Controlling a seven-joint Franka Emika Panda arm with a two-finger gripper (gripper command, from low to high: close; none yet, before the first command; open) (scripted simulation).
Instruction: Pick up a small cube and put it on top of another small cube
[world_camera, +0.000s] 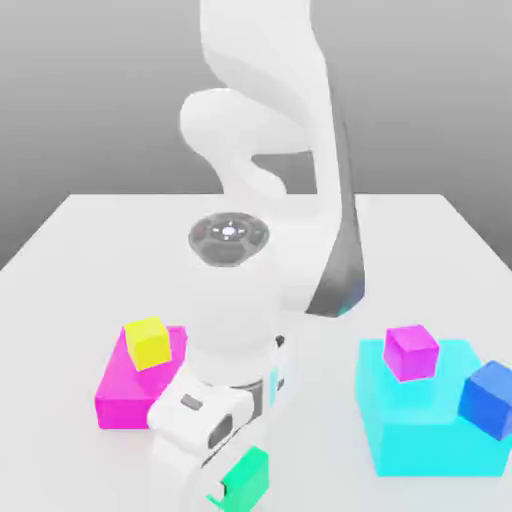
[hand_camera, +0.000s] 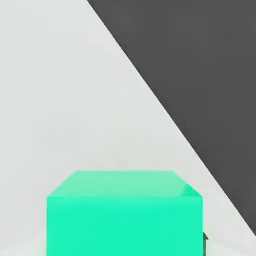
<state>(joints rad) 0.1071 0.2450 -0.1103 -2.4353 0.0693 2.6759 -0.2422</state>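
At the near table edge, the gripper (world_camera: 232, 487) is pinching the small teal-green cube (world_camera: 247, 477), its fingers pressed against the cube's sides. The cube is sitting flat on the white table (world_camera: 80, 250), equal-sided with no long axis, one corner turning toward the exterior view; its faces are smooth, matte and unmarked. Farther back on the exterior view's left, a yellow small cube (world_camera: 148, 341) is resting on a large flat magenta block (world_camera: 120, 392). On the right, the small magenta-purple cube (world_camera: 411, 351) and a blue small cube (world_camera: 490, 397) are sitting on a large cyan block (world_camera: 425, 435).
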